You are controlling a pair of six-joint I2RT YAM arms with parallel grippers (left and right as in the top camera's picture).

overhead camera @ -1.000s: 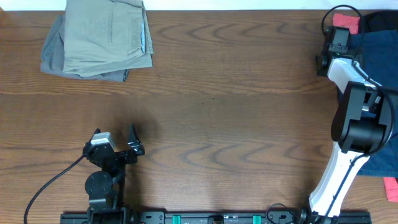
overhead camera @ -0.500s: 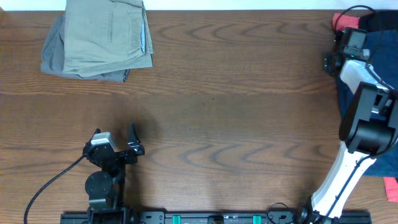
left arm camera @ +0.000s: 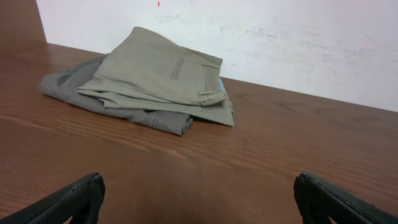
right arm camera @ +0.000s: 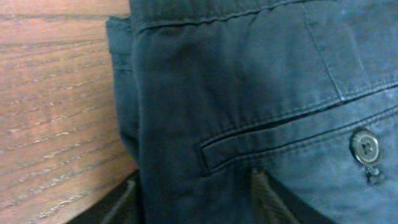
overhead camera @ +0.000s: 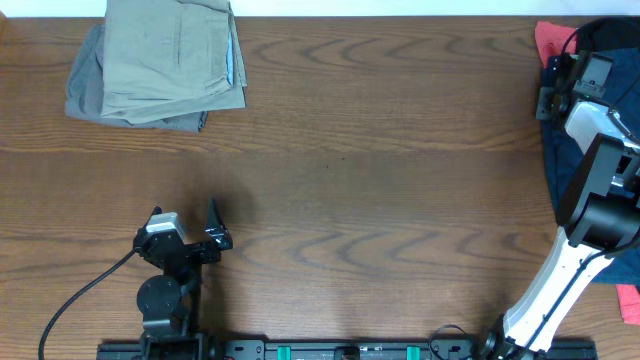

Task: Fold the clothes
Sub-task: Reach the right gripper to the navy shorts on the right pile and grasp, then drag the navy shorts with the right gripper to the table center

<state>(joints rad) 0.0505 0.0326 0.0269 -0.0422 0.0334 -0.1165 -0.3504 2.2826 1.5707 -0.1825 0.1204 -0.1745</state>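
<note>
Dark navy shorts (overhead camera: 558, 160) lie at the table's right edge, partly under my right arm. In the right wrist view the shorts (right arm camera: 249, 81) fill most of the frame, with their back pocket and its button (right arm camera: 365, 147). My right gripper (overhead camera: 552, 92) is down on their left edge. Its fingers (right arm camera: 193, 208) are apart, with a fold of the navy cloth between them. A folded khaki piece (overhead camera: 170, 50) lies on a grey one (overhead camera: 90, 95) at the far left, also in the left wrist view (left arm camera: 161, 74). My left gripper (overhead camera: 200, 235) is open and empty (left arm camera: 196, 199) near the front left.
A coral-red piece (overhead camera: 550, 40) shows at the far right corner, behind the right gripper. Another red bit (overhead camera: 629, 300) lies at the right front edge. A white wall (left arm camera: 280, 37) stands behind the table. A black cable (overhead camera: 80, 290) trails from the left arm.
My right arm has turned and come down a little onto the shorts' left edge. The left arm and the khaki pile have not moved.
</note>
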